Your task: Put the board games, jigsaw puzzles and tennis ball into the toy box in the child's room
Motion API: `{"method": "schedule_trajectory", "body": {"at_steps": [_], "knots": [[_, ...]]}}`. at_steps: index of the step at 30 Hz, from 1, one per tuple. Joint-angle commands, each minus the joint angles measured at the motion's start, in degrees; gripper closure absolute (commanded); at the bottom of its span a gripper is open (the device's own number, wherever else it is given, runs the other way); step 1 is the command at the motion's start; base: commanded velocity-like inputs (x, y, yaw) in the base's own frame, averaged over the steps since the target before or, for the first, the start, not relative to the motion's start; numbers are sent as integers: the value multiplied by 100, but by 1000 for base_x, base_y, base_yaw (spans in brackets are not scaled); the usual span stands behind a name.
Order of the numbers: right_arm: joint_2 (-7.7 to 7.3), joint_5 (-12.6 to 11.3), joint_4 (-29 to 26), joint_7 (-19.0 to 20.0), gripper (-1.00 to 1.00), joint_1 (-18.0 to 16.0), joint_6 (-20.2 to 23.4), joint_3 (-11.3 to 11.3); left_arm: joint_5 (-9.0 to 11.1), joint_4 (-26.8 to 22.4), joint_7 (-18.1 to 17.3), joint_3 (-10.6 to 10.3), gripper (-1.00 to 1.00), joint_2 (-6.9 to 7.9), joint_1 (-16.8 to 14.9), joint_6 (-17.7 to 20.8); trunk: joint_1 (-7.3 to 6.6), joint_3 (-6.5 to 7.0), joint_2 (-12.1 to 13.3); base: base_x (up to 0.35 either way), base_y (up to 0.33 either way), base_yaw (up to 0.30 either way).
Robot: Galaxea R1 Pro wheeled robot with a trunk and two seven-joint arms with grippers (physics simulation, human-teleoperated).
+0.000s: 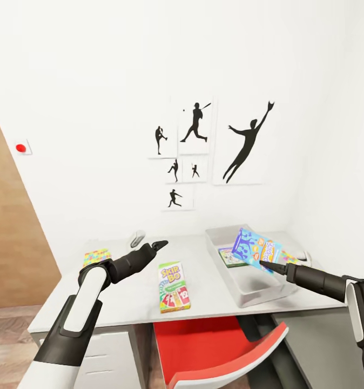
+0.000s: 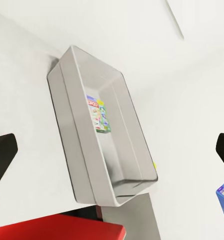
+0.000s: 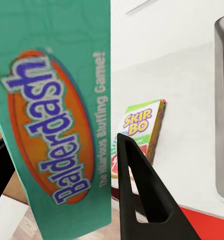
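While the right gripper (image 1: 269,263) was clamped on the light blue Balderdash board game (image 1: 255,249), that box hung tilted in the air above the right side of the toy box (image 1: 223,236); in the right wrist view its teal printed face (image 3: 57,125) stood close to the lens with one dark finger (image 3: 141,190) beside it. The toy box sat on the right part of the table (image 1: 122,292), and a second board game (image 1: 231,257) lay flat on its floor, seen also from the left wrist (image 2: 99,114). The Skip-Bo board game (image 1: 173,287) lay flat on the tabletop near the front edge, between the two arms; a jigsaw puzzle (image 1: 96,256) lay at the left side of the table; the left gripper (image 1: 155,246) hovered over the table with its fingers spread apart and nothing between them; a red chair (image 1: 214,346) stood tucked under the table.
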Motion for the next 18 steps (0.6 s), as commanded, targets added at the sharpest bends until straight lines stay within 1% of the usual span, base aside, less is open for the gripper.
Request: {"method": "schedule_trajectory", "body": {"at_steps": [1,4,8,18], "knots": [[0,15,-2,33,100,-7,46,-8,58,-5,55,1,-100,-2,-4,14,4,-11,-11,11,-5,30],[0,13,-2,33,100,-8,45,-11,53,-5,56,3,-100,2,-2,12,4,-11,-11,58,-39,19],[0,11,-2,33,100,-8,44,-12,50,-5,56,3,-100,4,-1,11,4,-11,-11,145,-125,10],[0,10,-2,35,100,-9,44,-20,49,-6,77,1,-100,5,-1,10,4,-11,-11,216,-194,2]]}}
